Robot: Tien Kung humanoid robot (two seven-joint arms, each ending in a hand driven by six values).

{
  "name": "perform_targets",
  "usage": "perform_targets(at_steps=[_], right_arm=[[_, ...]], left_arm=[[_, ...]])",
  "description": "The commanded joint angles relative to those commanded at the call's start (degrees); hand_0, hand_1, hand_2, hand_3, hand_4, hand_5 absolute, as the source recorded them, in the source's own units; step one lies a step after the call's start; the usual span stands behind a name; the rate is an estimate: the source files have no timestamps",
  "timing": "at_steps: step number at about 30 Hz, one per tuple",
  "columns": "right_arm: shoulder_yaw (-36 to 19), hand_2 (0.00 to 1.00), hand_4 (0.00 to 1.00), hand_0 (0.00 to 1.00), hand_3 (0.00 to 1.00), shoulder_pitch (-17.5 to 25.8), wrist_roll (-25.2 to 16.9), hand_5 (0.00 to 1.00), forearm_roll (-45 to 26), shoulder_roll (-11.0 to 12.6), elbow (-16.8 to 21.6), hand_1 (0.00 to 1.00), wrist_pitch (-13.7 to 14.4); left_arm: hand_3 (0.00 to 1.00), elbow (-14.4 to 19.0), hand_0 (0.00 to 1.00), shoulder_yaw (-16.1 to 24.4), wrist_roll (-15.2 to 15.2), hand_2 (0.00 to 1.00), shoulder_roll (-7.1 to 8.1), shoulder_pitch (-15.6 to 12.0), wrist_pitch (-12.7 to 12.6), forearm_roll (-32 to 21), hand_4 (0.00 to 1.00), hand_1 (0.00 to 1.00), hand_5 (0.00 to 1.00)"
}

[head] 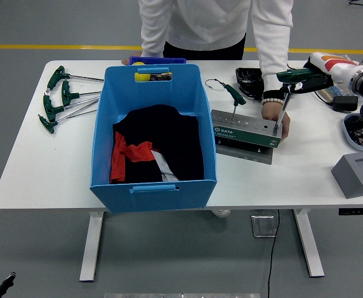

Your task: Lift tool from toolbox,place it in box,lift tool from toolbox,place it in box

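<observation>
A green T-handle tool (291,76) slants up from the right end of the grey metal toolbox (243,129), its shaft tip still at the toolbox top. My right hand (311,77) reaches in from the right and is shut on the tool's handle. A person across the table presses one hand (273,114) onto that end of the toolbox. A second green T-handle tool (234,94) stands in the toolbox's left part. The blue box (153,180) sits left of it with black and red cloth inside. My left hand just shows at the bottom-left corner of the view.
Several green T-handle tools (58,99) lie on the table's left end. A black tray (250,81) is behind the toolbox. A grey block (358,174) and a light tray of parts (357,133) occupy the right edge. A blue item (158,60) lies behind the box.
</observation>
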State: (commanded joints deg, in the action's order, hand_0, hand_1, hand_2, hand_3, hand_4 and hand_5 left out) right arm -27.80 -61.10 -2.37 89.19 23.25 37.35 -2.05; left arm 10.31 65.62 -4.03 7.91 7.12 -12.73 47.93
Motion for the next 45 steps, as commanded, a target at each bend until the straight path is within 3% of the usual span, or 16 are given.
perform_targets(at_steps=[8,31,40,45], right_arm=[[-0.82,0.014,0.998,0.039,0.002,-0.29,0.69,0.747,0.69,1.63,2.27,0.002,0.65],[-8.88,0.016,0.891,0.035,0.002,-0.44,3.79,0.715,0.76,8.2,15.61,0.002,1.28],[-14.99,0.016,0.869,0.035,0.002,1.4,2.5,0.712,4.61,8.78,25.15,0.002,5.04],[-17.69,0.018,0.864,0.035,0.003,3.01,1.73,0.713,5.68,8.44,33.66,0.002,7.35]], left_arm=[[0.687,0.0,0.86,0.48,-0.02,0.886,-0.09,-0.46,0.01,0.27,0.69,0.883,0.674],[0.688,0.0,0.861,1.63,0.12,0.886,-0.24,-1.86,0.09,1.52,0.691,0.882,0.674],[0.687,0.0,0.86,1.58,0.44,0.886,0.32,-2.36,-0.07,1.93,0.691,0.882,0.674],[0.687,0.0,0.86,1.54,0.38,0.885,0.28,-2.24,0.0,1.99,0.691,0.882,0.674]])
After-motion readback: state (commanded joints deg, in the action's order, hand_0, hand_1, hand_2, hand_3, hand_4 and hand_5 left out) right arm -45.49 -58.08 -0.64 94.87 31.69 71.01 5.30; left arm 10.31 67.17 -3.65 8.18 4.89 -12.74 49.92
